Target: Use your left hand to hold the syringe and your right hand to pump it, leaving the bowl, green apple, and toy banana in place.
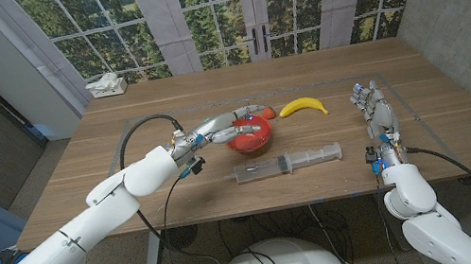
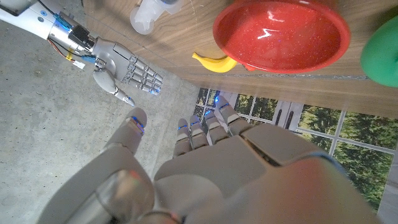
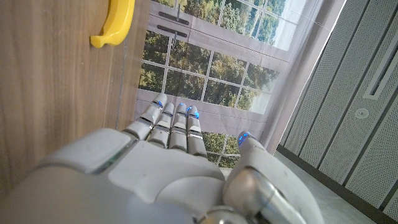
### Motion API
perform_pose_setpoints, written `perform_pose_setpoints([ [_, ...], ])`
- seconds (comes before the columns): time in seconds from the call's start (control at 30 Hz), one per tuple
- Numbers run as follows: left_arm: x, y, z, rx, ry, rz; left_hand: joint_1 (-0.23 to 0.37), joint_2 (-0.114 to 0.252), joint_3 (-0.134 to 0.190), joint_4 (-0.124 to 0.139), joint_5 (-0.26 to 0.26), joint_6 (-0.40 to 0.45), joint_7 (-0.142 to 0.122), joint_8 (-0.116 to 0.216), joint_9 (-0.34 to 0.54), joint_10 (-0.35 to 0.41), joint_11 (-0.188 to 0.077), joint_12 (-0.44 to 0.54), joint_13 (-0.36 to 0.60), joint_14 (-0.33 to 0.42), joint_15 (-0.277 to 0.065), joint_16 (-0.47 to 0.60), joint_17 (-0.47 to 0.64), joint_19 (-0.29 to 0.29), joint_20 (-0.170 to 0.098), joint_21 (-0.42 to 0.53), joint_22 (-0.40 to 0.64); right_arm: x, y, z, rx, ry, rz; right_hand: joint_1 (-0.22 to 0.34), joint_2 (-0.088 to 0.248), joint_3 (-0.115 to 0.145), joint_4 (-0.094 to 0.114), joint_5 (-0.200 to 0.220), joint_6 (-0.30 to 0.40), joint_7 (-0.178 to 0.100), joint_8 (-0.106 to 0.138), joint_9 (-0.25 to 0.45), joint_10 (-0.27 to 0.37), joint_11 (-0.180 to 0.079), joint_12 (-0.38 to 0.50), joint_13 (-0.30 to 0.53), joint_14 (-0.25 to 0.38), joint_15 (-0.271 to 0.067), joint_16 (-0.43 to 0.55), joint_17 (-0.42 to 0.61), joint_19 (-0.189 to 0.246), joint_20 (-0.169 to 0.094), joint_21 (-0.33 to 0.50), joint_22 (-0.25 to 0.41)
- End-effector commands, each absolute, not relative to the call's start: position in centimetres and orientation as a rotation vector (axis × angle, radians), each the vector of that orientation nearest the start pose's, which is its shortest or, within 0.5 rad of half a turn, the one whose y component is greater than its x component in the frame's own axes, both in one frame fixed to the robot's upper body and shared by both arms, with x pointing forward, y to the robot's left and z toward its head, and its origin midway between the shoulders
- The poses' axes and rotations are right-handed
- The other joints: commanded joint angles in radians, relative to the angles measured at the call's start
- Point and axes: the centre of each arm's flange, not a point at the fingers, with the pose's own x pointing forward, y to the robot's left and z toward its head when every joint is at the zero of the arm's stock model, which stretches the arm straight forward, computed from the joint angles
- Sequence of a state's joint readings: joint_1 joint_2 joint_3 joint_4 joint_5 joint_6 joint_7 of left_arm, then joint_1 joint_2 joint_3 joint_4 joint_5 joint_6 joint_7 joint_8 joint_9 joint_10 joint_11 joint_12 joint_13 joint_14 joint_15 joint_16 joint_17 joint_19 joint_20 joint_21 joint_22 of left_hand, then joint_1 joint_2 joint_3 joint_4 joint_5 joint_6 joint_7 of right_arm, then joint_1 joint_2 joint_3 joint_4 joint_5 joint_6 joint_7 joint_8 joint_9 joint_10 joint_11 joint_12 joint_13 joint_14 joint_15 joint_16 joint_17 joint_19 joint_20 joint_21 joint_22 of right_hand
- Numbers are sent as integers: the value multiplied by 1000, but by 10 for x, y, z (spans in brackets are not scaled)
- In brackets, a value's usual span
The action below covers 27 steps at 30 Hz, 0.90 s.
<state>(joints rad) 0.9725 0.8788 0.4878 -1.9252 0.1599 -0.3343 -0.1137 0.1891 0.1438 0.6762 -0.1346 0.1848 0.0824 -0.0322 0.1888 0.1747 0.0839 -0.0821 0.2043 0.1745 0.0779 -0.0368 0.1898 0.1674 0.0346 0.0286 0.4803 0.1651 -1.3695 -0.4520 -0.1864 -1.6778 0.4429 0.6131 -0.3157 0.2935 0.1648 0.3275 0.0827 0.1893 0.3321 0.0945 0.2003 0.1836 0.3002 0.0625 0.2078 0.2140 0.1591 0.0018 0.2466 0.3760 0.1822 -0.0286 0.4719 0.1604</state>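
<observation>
Reaching is the step in hand: the left hand (image 1: 220,127) hovers over the red plastic bowl (image 1: 251,138), fingers (image 2: 198,138) extended side by side and holding nothing. The clear plastic syringe (image 1: 287,162) lies untouched on the wooden desk (image 1: 79,168), in front of the bowl. The right hand (image 1: 377,118) waits well to the syringe's right, fingers (image 3: 174,121) straight and close together. Next — the left hand must come back toward the syringe barrel and close on it, clear of the yellow toy banana (image 1: 302,106) and green apple (image 2: 380,53).
</observation>
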Motion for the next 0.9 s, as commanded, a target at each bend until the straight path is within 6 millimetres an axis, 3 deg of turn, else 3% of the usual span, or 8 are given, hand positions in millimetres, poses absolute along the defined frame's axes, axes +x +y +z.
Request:
perform_pose_setpoints([
  [0.03,498,157,-17,1159,-905,-615,14,9,1,-9,-2,6,0,0,3,7,0,-2,5,19,-11,7,3,18,7,-3,6,505,-305,-127,173,-813,-89,-10,3,1,-5,-4,7,-2,0,5,8,1,3,1,10,1,4,0,10,0,-4,6],
  [0.37,495,155,-19,1226,-890,-601,21,14,3,-13,-1,10,4,0,4,9,1,-2,6,24,-13,7,4,22,10,-7,6,501,-306,-129,177,-818,-89,-12,2,2,-7,-4,8,-2,0,5,8,-1,3,0,10,1,4,-1,12,0,-11,6],
  [0.8,492,147,-22,1292,-852,-620,27,-39,-20,-38,-8,31,-12,6,4,10,-13,-4,6,84,-21,15,4,24,6,-28,6,498,-307,-135,177,-814,-87,-15,-2,2,-10,-5,10,0,0,5,9,4,3,0,10,2,4,-2,17,2,-17,6],
  [0.9,491,145,-23,1301,-854,-615,35,-51,-22,-44,-9,48,-12,9,4,36,-5,5,6,92,-21,12,4,30,9,-36,5,497,-308,-136,180,-813,-90,-16,-3,2,-11,-5,11,1,0,5,10,2,3,0,10,3,4,-2,18,3,-19,6],
])
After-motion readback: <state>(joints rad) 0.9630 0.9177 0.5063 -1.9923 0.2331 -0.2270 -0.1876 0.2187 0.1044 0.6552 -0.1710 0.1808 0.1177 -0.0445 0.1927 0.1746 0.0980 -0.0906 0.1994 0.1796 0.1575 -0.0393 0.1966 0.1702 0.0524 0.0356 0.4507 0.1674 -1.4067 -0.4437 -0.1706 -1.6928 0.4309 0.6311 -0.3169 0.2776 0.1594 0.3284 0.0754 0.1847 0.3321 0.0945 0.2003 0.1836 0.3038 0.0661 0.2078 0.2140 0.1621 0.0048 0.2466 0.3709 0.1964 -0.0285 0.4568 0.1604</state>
